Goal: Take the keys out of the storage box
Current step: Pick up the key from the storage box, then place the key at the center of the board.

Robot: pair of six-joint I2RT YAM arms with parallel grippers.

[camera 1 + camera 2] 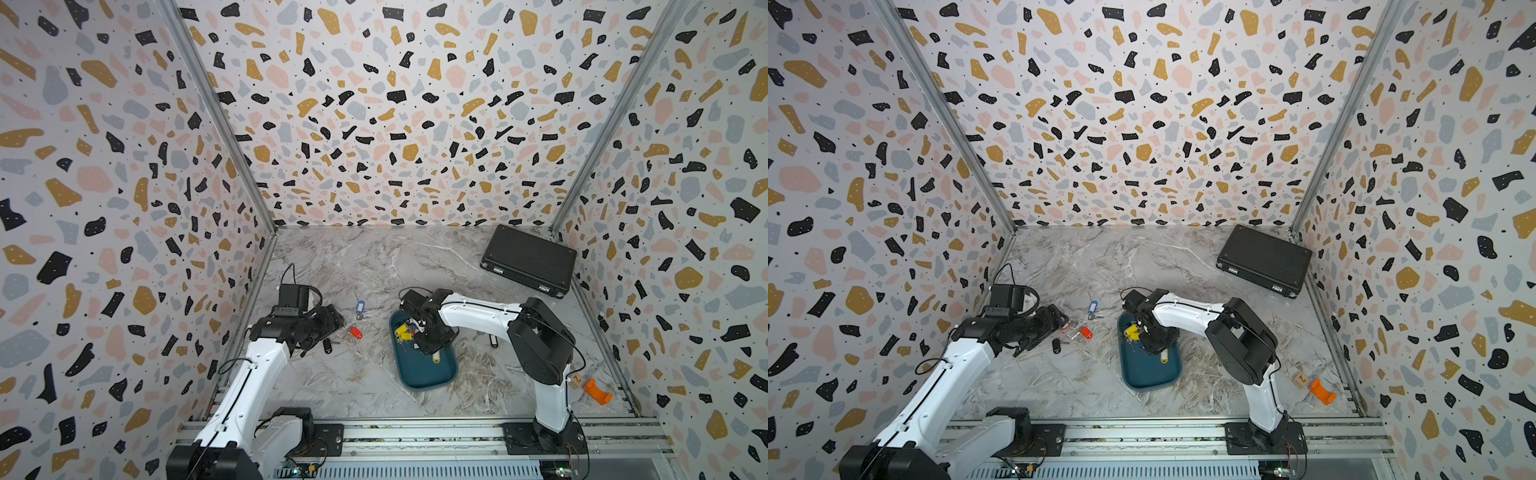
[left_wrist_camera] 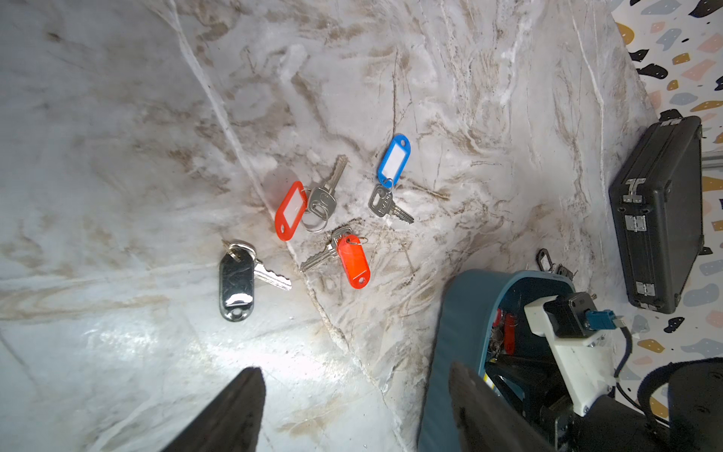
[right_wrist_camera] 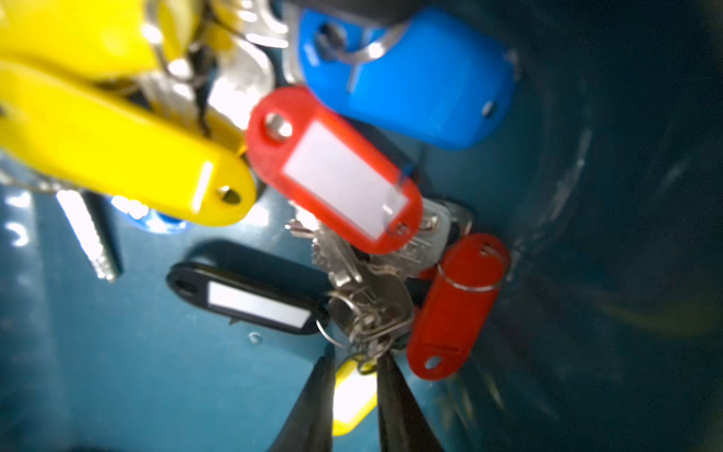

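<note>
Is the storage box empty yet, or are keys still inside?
Not empty: the storage box holds several keys; the right wrist view shows a yellow tag, a red tag and a black tag inside it.

Both top views are evenly bright, bowed at the edges. Glare whitens the marble table; the right wrist view is blurred.

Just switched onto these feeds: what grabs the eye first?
The right gripper is down in the teal storage box, among a bright heap of tagged keys, a yellow tag showing between its jaws. Four more keys lie loose on the marble table beside the box, near the open left gripper.
</note>
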